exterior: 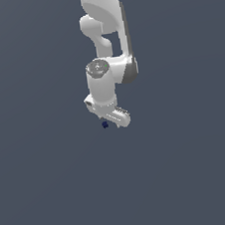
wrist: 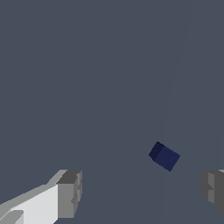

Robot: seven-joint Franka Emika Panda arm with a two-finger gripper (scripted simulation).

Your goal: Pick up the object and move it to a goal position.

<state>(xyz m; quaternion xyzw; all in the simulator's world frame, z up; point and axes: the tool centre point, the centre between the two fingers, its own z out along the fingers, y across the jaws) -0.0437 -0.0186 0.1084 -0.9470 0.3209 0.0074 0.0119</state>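
Observation:
The object is a tiny dark navy-blue block lying on the flat grey surface. The exterior view shows the object as a small dark speck just under the white arm's hand. My gripper hangs over it, pointing down. In the wrist view my gripper is open, its grey fingertips set wide apart. The block lies ahead of the gap, nearer the other fingertip, touching neither pad. Nothing is held.
Plain grey ground surrounds the arm on every side. The white arm links rise above the hand toward the exterior view's top.

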